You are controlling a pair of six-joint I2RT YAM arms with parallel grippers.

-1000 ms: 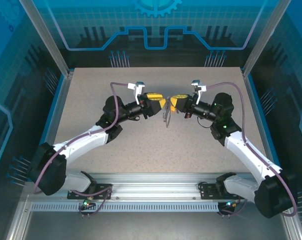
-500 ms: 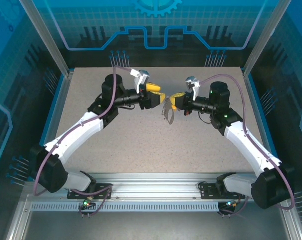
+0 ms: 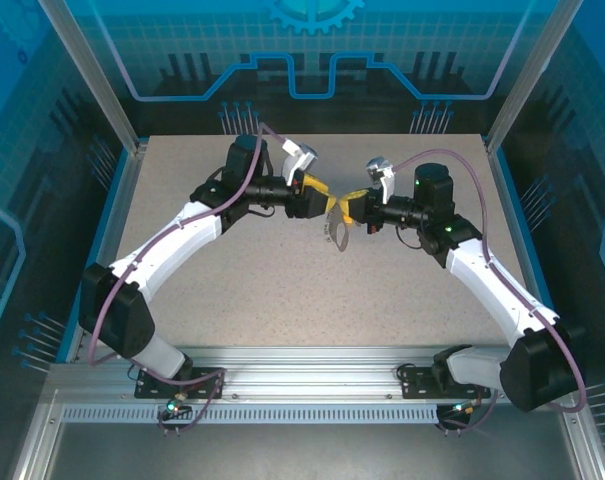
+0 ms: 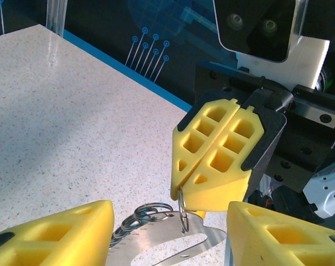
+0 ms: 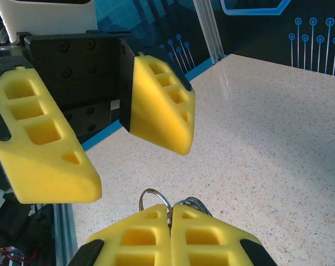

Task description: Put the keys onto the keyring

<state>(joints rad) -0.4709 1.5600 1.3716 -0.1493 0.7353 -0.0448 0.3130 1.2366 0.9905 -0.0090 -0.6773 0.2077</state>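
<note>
**2 grippers tip to tip over the far middle**

I have the left gripper point(image 3: 322, 197) on the left and the right gripper point(image 3: 350, 207) on the right, facing each other above the table point(image 3: 282, 290). The keyring point(image 3: 334, 233) hangs from the right gripper's tips, below and between both.

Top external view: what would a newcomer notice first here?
Above the middle of the table, two yellow pincers meet tip to tip. The right pincer is shut on a ring of the keyring, whose silvery links dangle below it. The left pincer faces it, open.
</note>
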